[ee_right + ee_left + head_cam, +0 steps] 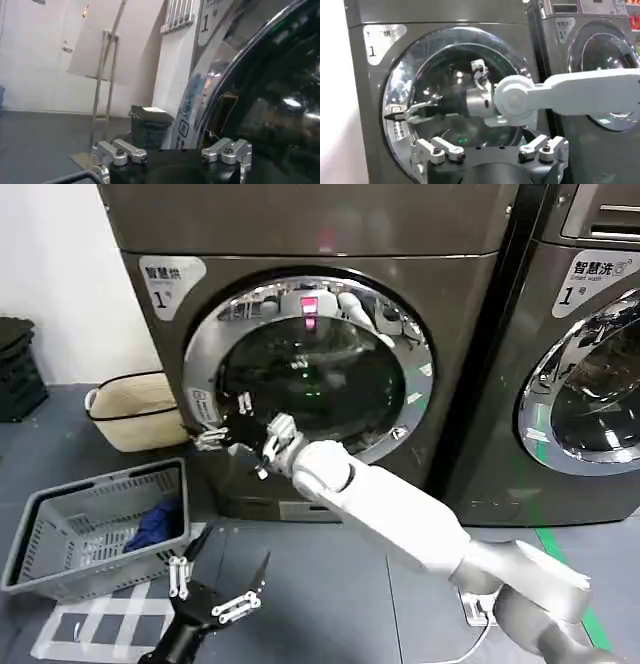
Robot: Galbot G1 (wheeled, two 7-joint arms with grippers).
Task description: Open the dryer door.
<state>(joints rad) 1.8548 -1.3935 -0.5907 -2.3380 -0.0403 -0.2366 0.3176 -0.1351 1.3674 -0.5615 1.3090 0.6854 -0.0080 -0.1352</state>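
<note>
The dryer door (310,369) is a round dark glass window in a chrome ring on the grey machine's front, and it looks flush against the front. My right arm reaches across it. The right gripper (215,434) is at the ring's left edge, fingers open and pointing at the rim. From the left wrist view the same right gripper (395,116) sits against the left rim of the door (445,65). The right wrist view shows the chrome rim (220,75) close by. My left gripper (222,579) hangs low above the floor, open and holding nothing.
A second machine (590,384) stands directly to the right. On the floor to the left are a grey plastic basket (90,534) holding blue cloth, a cream woven basket (135,409) and black crates (18,369) by the wall.
</note>
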